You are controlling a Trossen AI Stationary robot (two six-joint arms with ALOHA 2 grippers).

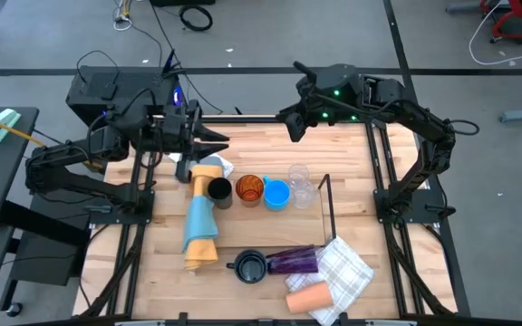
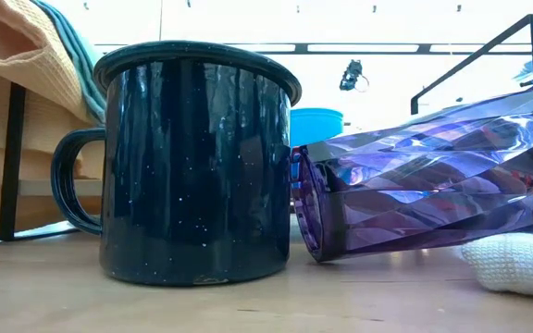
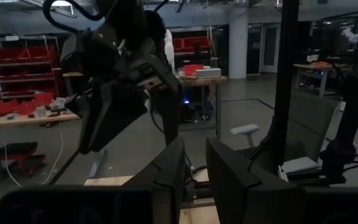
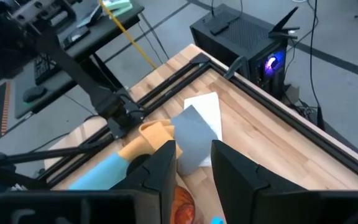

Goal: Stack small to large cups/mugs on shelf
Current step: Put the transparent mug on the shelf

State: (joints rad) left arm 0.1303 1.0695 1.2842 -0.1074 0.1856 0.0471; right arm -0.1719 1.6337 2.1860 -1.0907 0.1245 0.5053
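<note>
Three cups look left to go, by my count: nearest the front edge the peach cup [image 1: 308,297] lies on its side on a checked cloth [image 1: 344,272], and just behind it sit the dark handled mug [image 1: 250,266], upright, and the purple tumbler [image 1: 293,261], tipped over with its base right by the mug. In the low view the mug is glossy navy with white speckles and the tumbler is faceted, see-through plastic. Further back, the thin black shelf [image 1: 325,201] has a row going: black cup [image 1: 218,191], amber cup [image 1: 249,189], blue cup [image 1: 276,194], then the clear glasses [image 1: 299,181]. I can't tell if they're nested or just lined up. A rolled yellow-and-blue cloth [image 1: 201,222] lies along the left end. At the far side both arms hang back: the left gripper [image 3: 196,146] over the back-left part of the table, fingers slightly apart on nothing, and the right gripper [image 4: 193,149] near the back edge, also parted and empty.
</note>
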